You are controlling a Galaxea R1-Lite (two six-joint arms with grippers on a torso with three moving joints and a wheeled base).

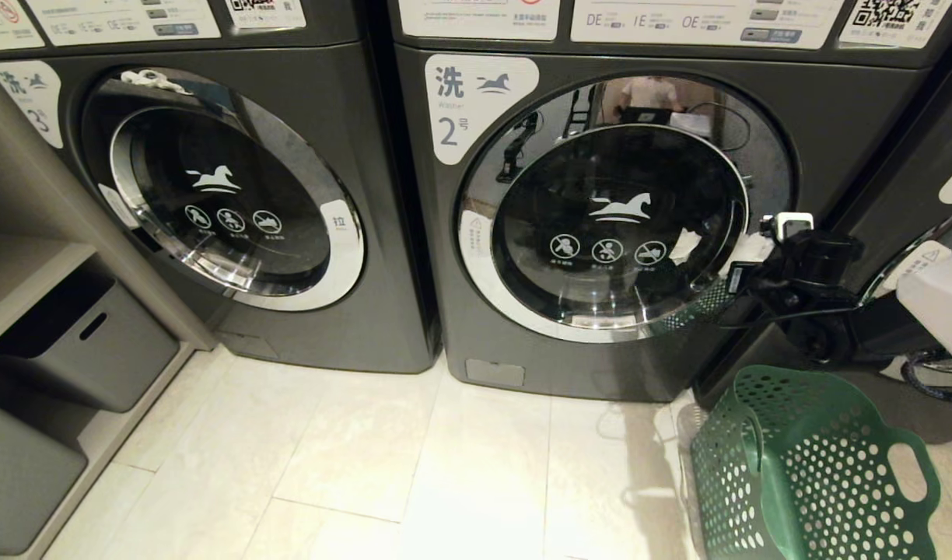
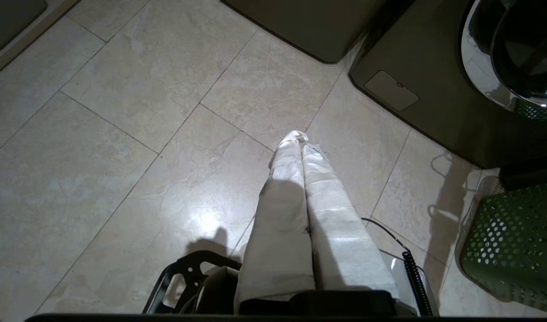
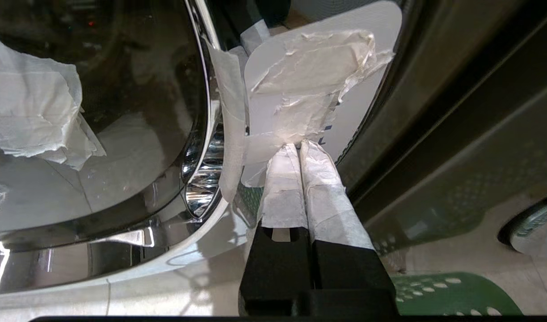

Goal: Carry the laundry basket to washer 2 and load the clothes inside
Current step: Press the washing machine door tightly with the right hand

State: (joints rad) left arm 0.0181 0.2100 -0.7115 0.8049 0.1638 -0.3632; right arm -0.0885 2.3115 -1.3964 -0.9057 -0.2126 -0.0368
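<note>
Right gripper (image 3: 300, 145) is up at the latch edge of washer 2 (image 1: 834, 124), taped fingers pressed together with nothing between them, tips touching the torn white tape tab (image 3: 309, 89) stuck on the door rim. That tab looks put there as a pull handle, so I'd judge the door-opening step is in hand. The door (image 1: 624, 210) is shut, its chrome ring just beside the fingertips and the dark glass beyond it.

Below and slightly behind this gripper the laundry basket (image 1: 818, 467) sits on the floor tiles (image 1: 367, 451) — set close by the washer's right corner, presumably so the clothes are within reach once the drum is open. No garment shows inside it from here; the interior is only partly visible.

Room to move: the basket rim lies under the arm, and the neighbouring machine's side stands tight against the gripper's outer flank, so the swing has to come outward toward the robot.

Left gripper (image 2: 300, 138) hangs over bare floor, fingers together and empty, well apart from the basket.
</note>
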